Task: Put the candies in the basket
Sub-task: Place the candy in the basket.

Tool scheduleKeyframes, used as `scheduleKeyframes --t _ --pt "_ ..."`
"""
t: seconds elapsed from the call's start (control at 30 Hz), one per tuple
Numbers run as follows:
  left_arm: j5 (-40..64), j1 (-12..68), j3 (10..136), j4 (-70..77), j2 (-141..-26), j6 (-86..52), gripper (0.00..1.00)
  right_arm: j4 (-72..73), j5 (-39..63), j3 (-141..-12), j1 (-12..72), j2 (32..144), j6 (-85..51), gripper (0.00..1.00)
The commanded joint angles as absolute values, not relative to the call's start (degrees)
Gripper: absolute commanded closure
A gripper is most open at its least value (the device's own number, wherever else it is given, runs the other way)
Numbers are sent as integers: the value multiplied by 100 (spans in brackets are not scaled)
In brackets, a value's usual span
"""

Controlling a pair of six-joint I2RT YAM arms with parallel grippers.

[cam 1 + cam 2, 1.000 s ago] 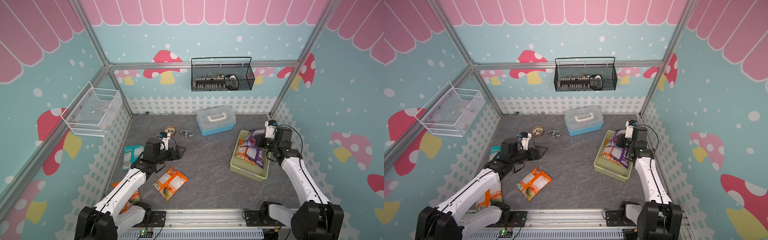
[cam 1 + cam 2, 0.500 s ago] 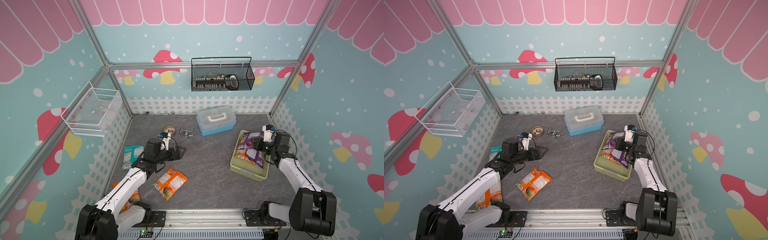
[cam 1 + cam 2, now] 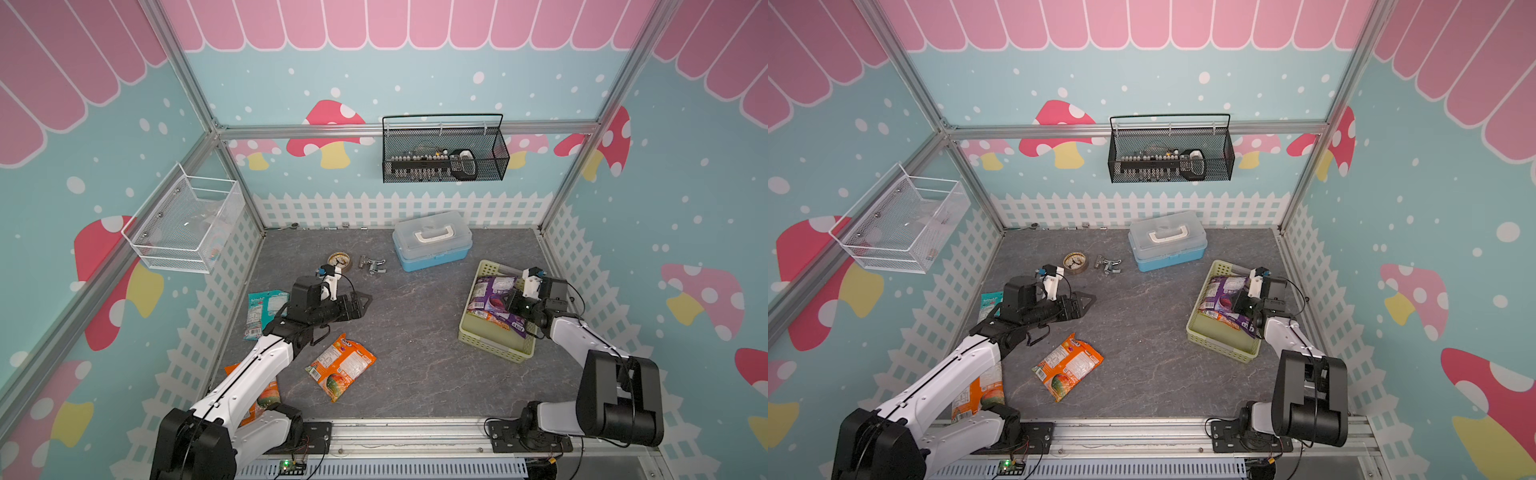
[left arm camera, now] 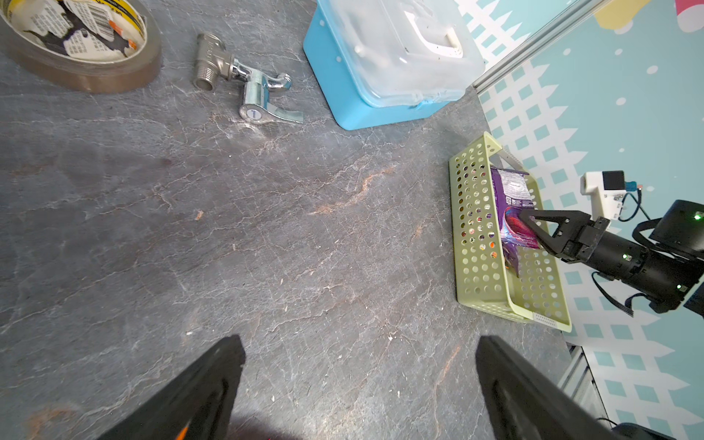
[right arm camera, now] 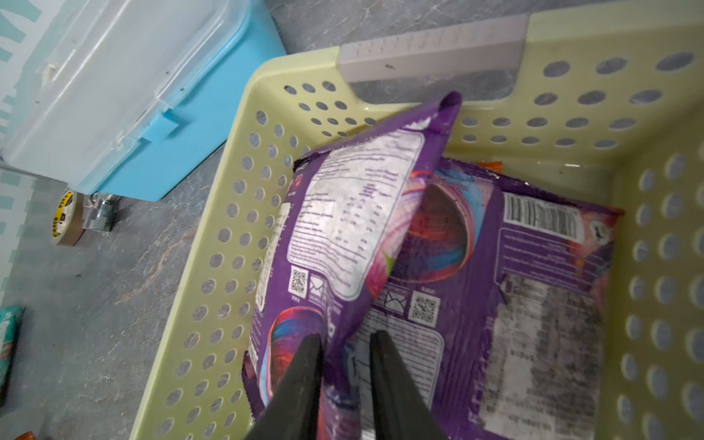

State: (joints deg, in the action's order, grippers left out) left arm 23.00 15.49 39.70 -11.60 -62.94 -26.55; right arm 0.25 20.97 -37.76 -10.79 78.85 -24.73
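My right jaws were inside the basket [image 3: 494,351] on the right side of the counter [image 3: 415,316]. They were slightly parted, with the near edge of a purple candy bag [image 5: 354,213] between them. From the wrist view I could not tell whether they pinched it or merely flanked it. That bag stood on edge and tilted, close to the basket's left wall, its far corner up near the far slot handle. Beneath it a second purple bag [image 5: 533,274] lay flat on the basket floor. In a top view an orange packet [image 3: 484,318] showed under both.

My left jaws were spread wide over bare counter left of centre and held nothing. Three candies lay outside the basket. An orange bag [image 3: 340,365] lay flat near of my left jaws. A teal bag [image 3: 266,307] lay by the left fence. Another orange bag [image 3: 980,395] sat in the near left corner, partly hidden under my left arm.

Farther back sat a blue box with a clear lid [image 3: 432,241], a tape roll [image 3: 340,261] and a metal tap fitting [image 3: 372,264].
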Motion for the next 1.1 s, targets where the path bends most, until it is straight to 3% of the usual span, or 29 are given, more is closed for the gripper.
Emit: scheduleKeyframes --t 0.0,0.27,0.7,0.87,1.07 --pt "2382 1518 4095 -1232 -6326 -2593 1 -84 1675 -3671 -1085 7990 -2537 67" --pt "2278 1518 4061 -1228 -6310 -2674 1 -342 1140 -3708 -1089 7701 -2643 60" --pt "1296 1477 3858 -1677 -6299 -3556 1 -1192 1790 -4251 -898 6504 -2693 48" --pt "301 1459 3712 -2214 -6266 -4810 1 -1340 1881 -4411 -58 6151 -2965 47" --pt "52 1459 3447 -2540 -6159 -5470 1 -1195 1839 -4577 1541 6318 -3455 48"
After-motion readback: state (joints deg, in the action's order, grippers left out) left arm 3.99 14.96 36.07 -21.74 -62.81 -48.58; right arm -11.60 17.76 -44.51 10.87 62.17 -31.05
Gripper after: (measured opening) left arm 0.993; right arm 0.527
